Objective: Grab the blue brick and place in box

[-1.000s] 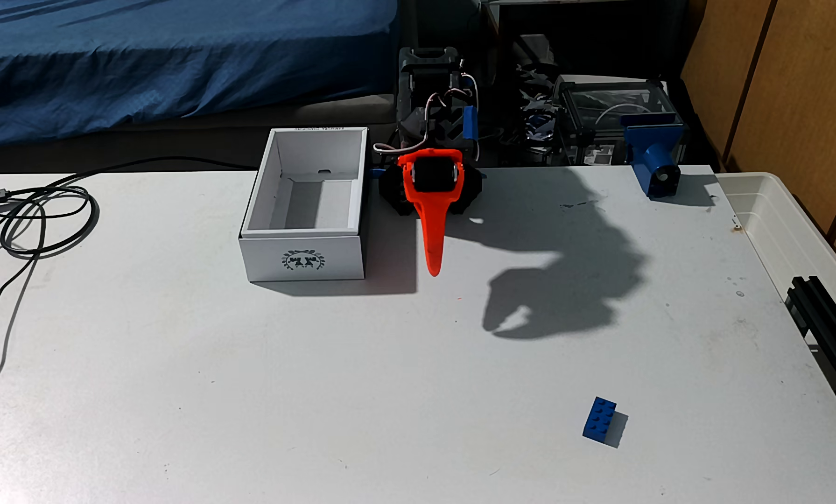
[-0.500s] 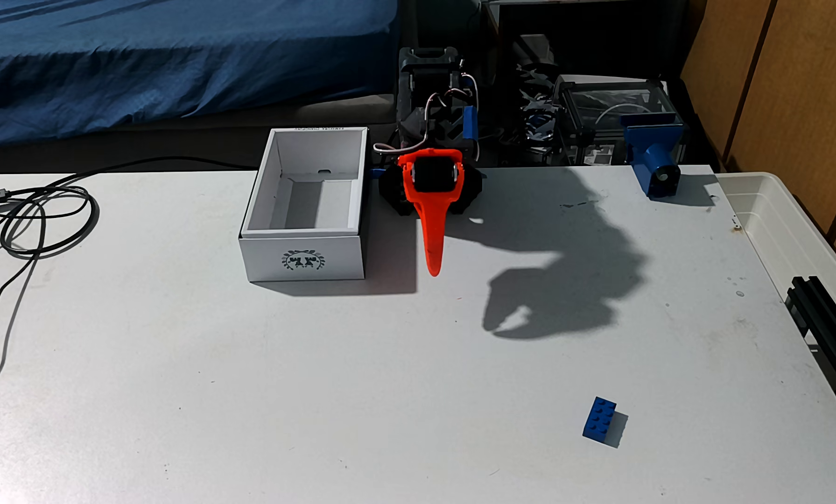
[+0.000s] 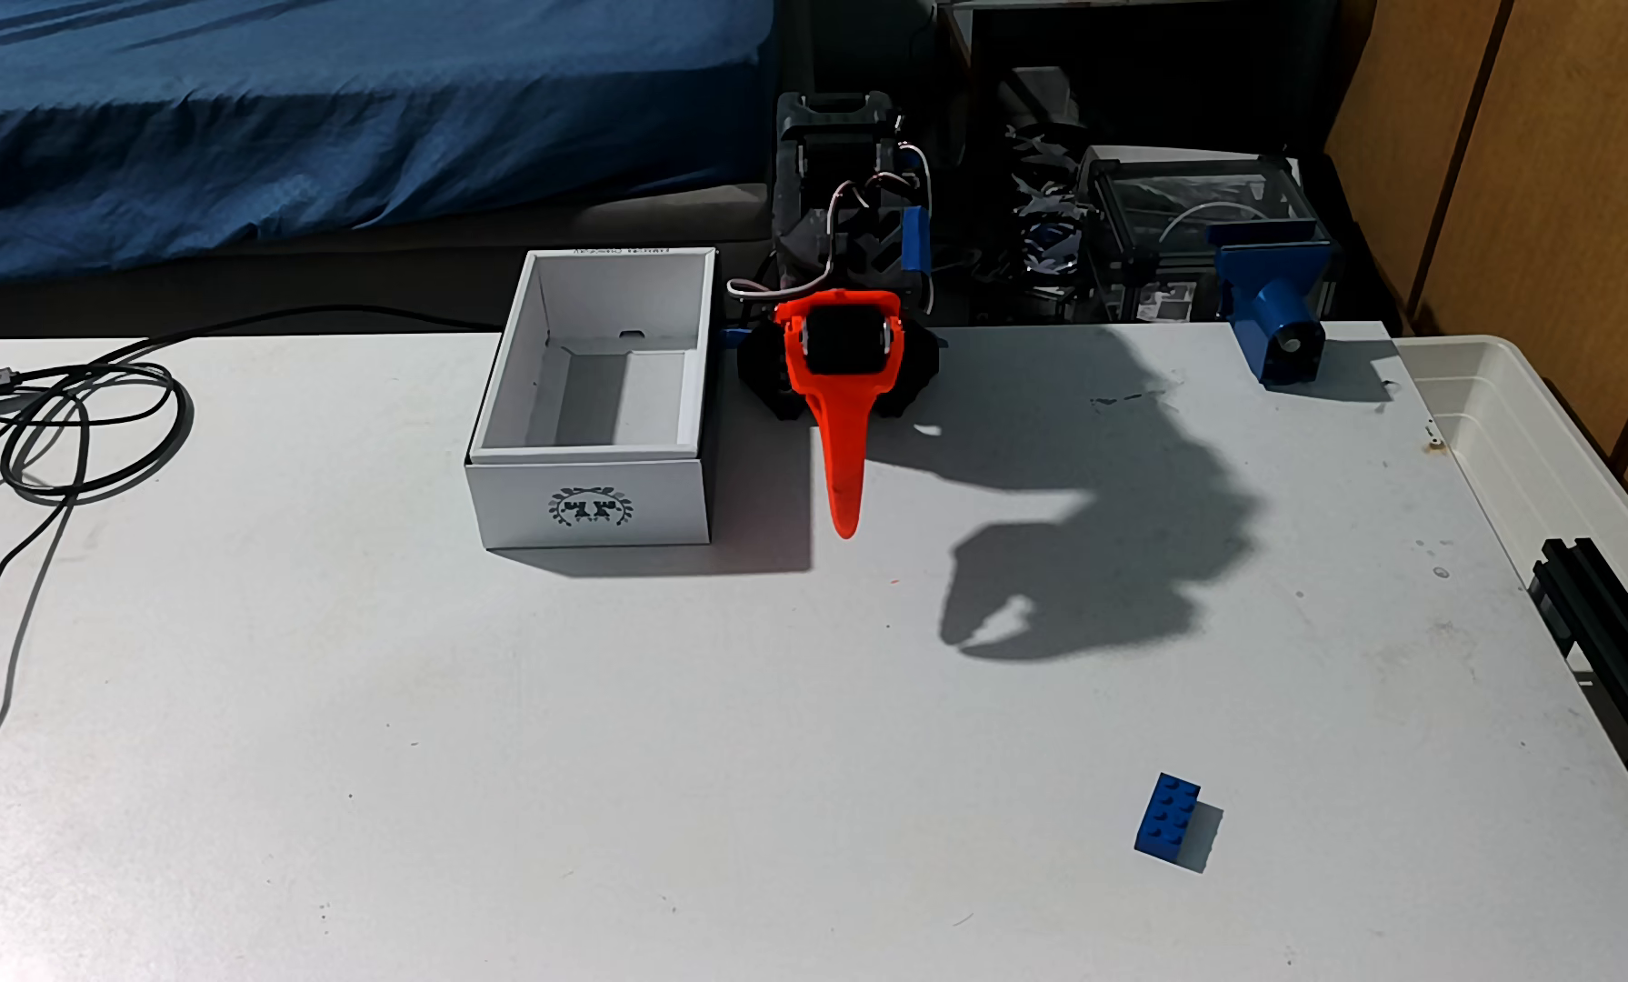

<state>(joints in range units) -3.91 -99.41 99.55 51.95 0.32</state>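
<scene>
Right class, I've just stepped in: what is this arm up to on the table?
Nothing is being handled yet. The arm's orange claw hangs just right of the white box, which looks empty. The blue brick lies alone near the front right of the table, far from both. Whether the claw is open cannot be told.

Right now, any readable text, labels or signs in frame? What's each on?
No text reads.
Box front wall: dark wreath emblem, middle too blurred to read.
Box far rim: one line of small print, too small to read.
Blue brick: no marking visible.
</scene>
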